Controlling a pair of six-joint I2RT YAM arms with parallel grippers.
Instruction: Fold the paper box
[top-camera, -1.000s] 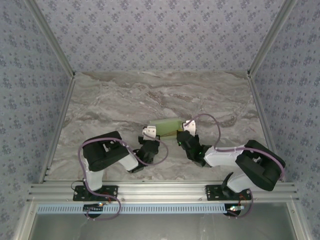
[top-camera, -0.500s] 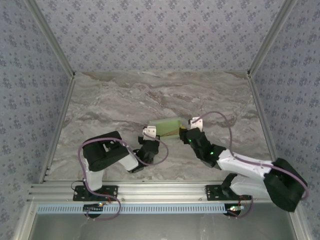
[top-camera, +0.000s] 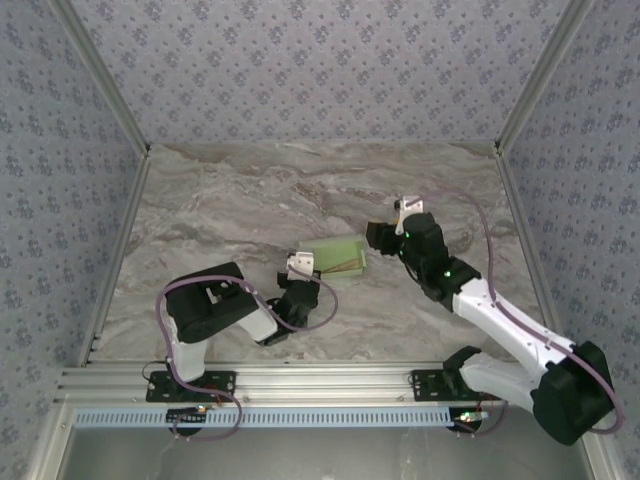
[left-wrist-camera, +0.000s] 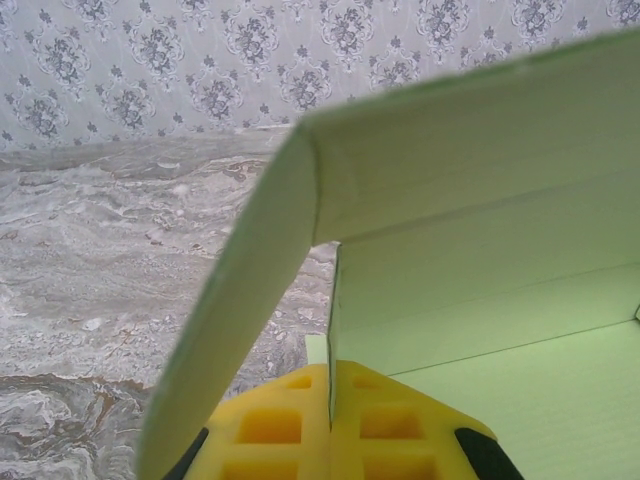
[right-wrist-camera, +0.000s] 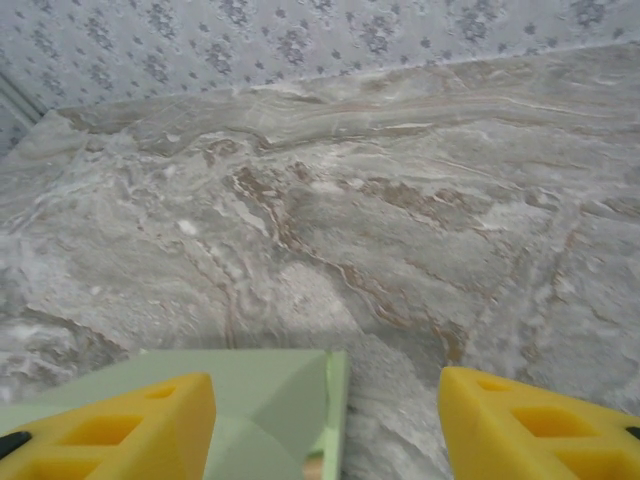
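Note:
The paper box (top-camera: 337, 256) is pale green card, partly folded, lying mid-table. My left gripper (top-camera: 307, 265) is at its left end, shut on it. In the left wrist view the yellow fingers (left-wrist-camera: 270, 425) pinch one thin upright wall of the paper box (left-wrist-camera: 480, 200), and a loose flap (left-wrist-camera: 240, 300) leans to the left. My right gripper (top-camera: 381, 237) is open, just off the box's right end and apart from it. In the right wrist view its fingers (right-wrist-camera: 110, 430) stand wide apart, with a folded corner of the box (right-wrist-camera: 270, 400) low between them, by the left one.
The marble tabletop (top-camera: 250, 200) runs back to patterned walls, with metal rails (top-camera: 120, 250) along both sides. A thin tan strip (top-camera: 345, 266) shows at the box's near edge. Both arm bases sit at the near edge.
The right gripper opened wider, let go of the box's right end and drew back up and to the right. The box settled slightly. The left gripper stayed put, still shut.

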